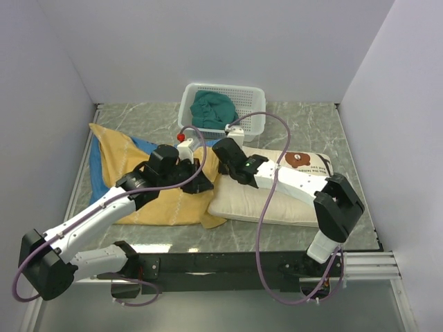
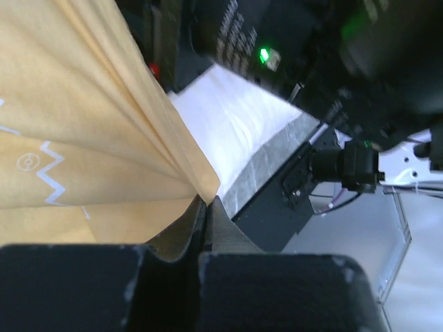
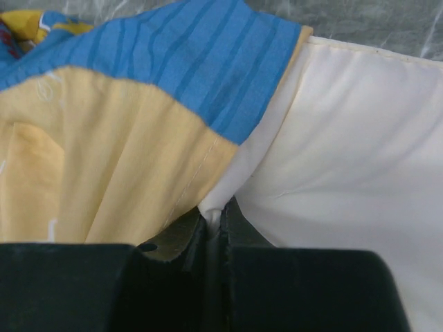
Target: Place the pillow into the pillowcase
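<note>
A black mounting rail (image 1: 221,266) is running along the near edge of the table (image 1: 304,121), a grey-green marbled surface that plain white walls (image 1: 208,41) are enclosing on the left, far and right sides.

On the left half, the pillowcase (image 1: 121,162) is lying rumpled with its mustard side up. Its long axis is running from the far left corner towards the near middle, and a strip of its blue side is showing at the far edge. The left gripper (image 2: 205,207) is clenching a fold of that mustard cloth at the case's right edge, jaws pressed tight on the fabric.

Far in the middle, a white slotted basket (image 1: 257,93) is holding a teal cloth (image 1: 211,107).

The right gripper (image 3: 214,218) is pinching a small fold of the pillow's white fabric at its left end, with the pillowcase hem touching just beside it.

The pillow (image 1: 277,200) is lying flat on the right half, its long axis running left to right. Its left end is meeting the pillowcase, and the brown bear face (image 1: 299,159) is sitting at the far right end.
</note>
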Available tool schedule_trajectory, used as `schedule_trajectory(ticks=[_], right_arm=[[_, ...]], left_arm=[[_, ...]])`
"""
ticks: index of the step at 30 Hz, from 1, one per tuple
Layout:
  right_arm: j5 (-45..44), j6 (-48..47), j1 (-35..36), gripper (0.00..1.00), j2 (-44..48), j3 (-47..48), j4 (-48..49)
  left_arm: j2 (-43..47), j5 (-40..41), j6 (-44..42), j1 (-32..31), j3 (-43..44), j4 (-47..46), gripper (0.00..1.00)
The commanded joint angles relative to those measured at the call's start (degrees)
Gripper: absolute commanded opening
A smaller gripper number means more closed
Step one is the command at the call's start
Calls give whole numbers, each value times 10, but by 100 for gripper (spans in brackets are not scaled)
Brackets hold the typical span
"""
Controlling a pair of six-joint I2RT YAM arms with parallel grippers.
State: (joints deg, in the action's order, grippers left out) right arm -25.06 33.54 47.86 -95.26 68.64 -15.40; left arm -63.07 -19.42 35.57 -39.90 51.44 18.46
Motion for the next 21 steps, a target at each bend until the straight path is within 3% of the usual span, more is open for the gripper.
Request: schedule_trajectory(ticks=[1, 9, 13, 17, 21], right_arm=[[-44, 21, -24, 0, 12, 11, 81], [-38, 41, -26, 0, -4, 25, 78], [-53, 59, -23, 0, 3, 20, 80], [-98, 81, 9, 0, 30, -2, 92], [-123, 118, 68, 0, 83, -66, 141]], left_arm=[[36, -69, -19, -5, 26, 2, 1], [84, -155, -34, -5, 19, 2, 1], [75, -158, -29, -5, 41, -4, 2], [20, -93, -11, -4, 89, -6, 1], [-58, -27, 5, 28, 193, 12, 1]])
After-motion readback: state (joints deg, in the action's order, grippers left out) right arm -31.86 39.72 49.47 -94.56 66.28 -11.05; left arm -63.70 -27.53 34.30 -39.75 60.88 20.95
